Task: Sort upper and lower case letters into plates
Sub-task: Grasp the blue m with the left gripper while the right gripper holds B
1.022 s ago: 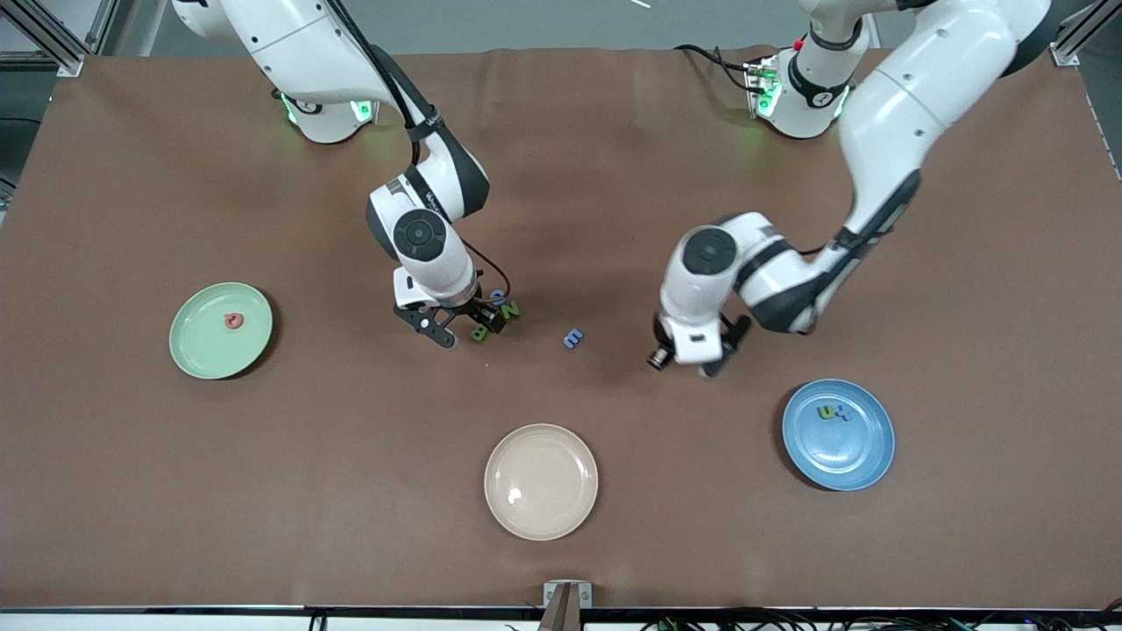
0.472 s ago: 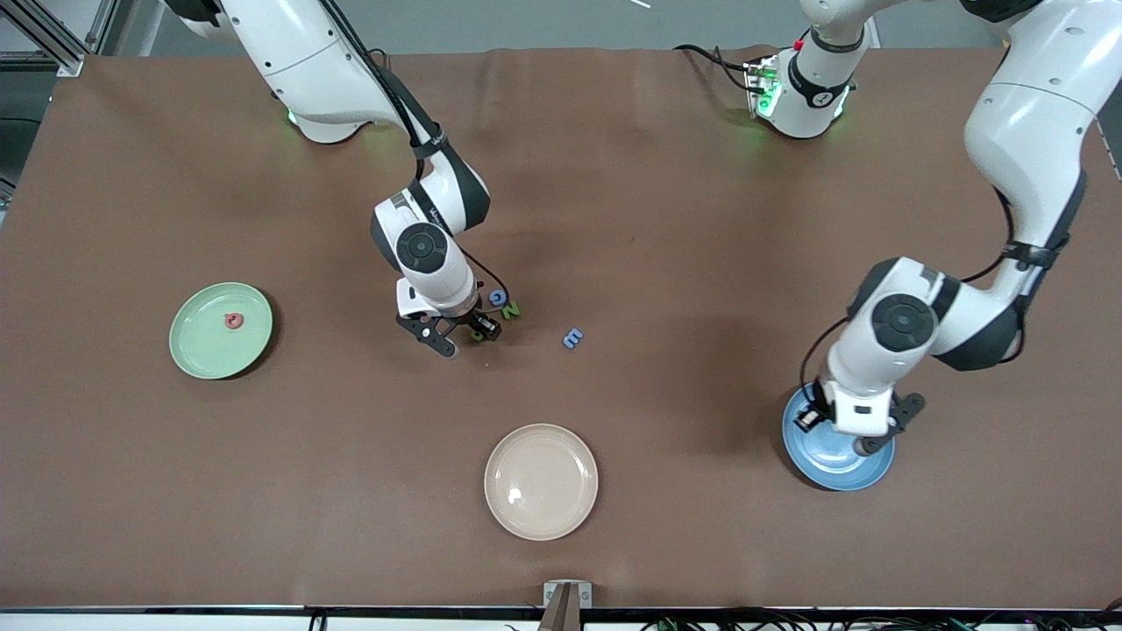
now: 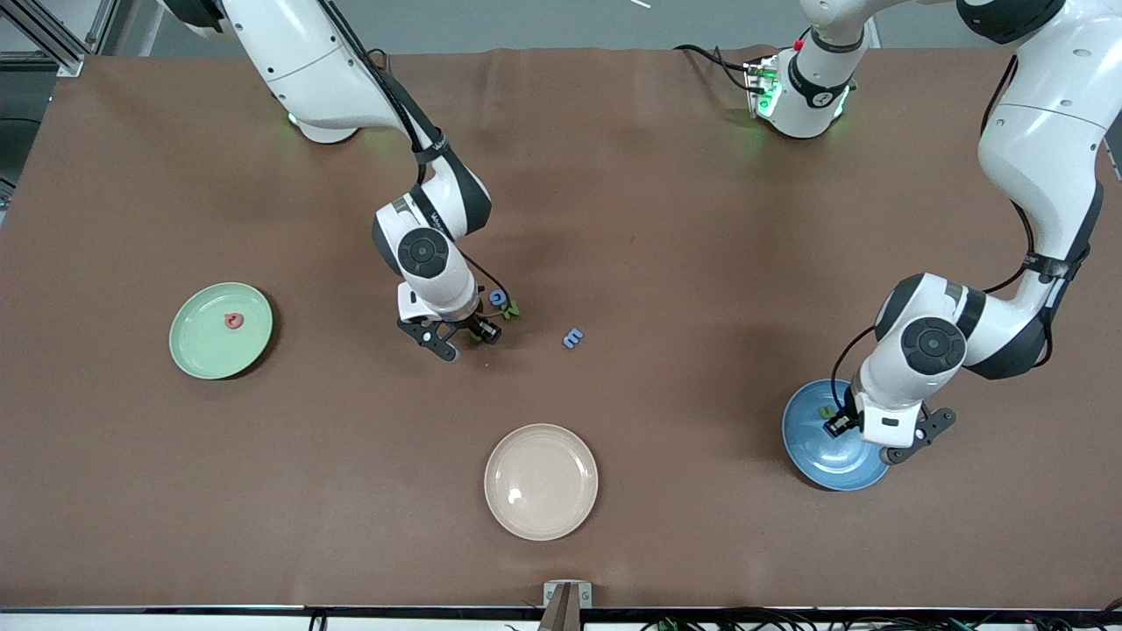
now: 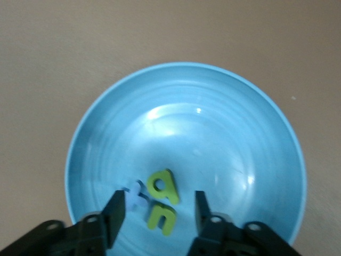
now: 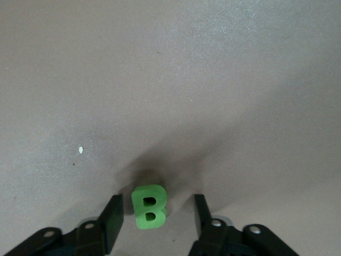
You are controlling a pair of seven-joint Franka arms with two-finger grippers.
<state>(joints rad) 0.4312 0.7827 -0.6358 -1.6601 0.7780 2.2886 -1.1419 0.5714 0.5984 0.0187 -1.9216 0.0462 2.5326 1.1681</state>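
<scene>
In the front view, the left gripper [image 3: 875, 441] is hovering over the round blue plate [image 3: 820, 460] while the right gripper [image 3: 463, 338] is reaching down beside a small blue toy E [image 3: 573, 337] on the brown table [image 3: 666, 219]. The left wrist view is showing its fingers [image 4: 114, 213] standing apart and empty over two green letters [image 4: 161, 200] and a pale blue one [image 4: 133, 195] in that plate. In the right wrist view the jaws are straddling a chunky green B [image 5: 148, 206] — spread, not touching it.
</scene>
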